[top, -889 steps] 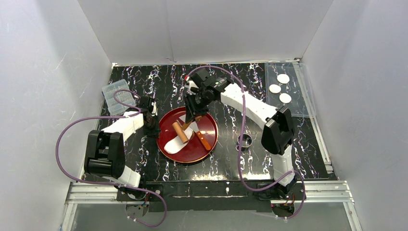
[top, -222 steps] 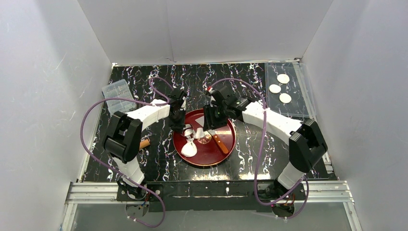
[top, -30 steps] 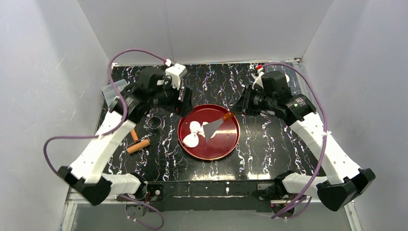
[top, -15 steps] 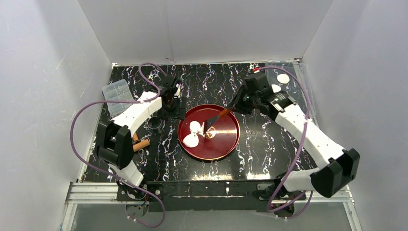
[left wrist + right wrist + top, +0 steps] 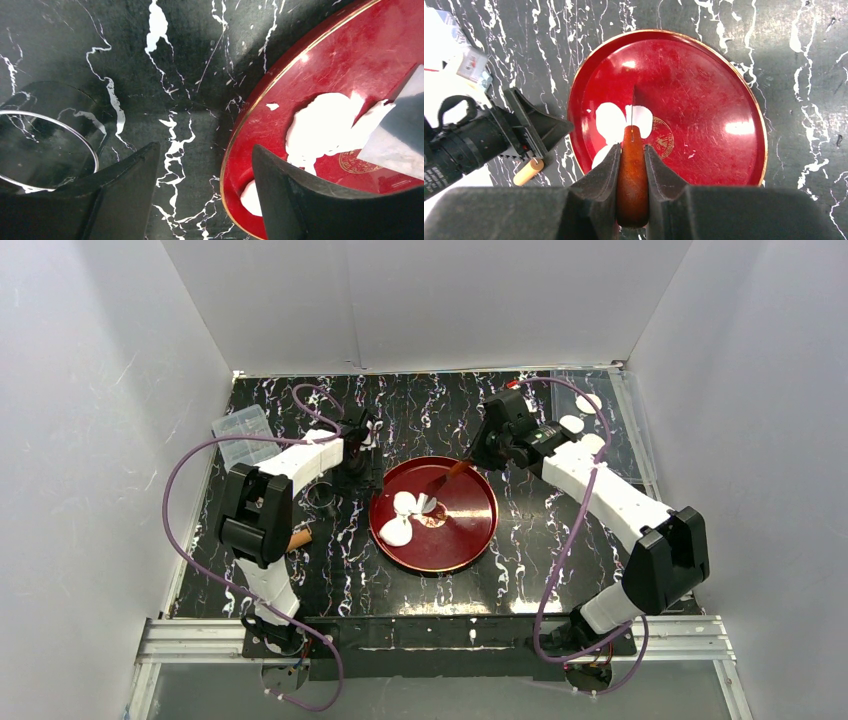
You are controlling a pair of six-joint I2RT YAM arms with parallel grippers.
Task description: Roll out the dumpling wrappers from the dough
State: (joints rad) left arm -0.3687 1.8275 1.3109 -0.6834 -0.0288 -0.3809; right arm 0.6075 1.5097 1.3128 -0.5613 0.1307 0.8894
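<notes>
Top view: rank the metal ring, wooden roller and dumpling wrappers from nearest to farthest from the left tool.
1. Metal ring, just left of the left tool.
2. Wooden roller, lower left, by the left arm.
3. Dumpling wrappers, far right corner.

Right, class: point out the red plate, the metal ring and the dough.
red plate [image 5: 470, 525]: top view, bare right half.
metal ring [image 5: 65, 107]: left wrist view, outer wall.
dough [image 5: 320, 127]: left wrist view, middle of the white scrap.
</notes>
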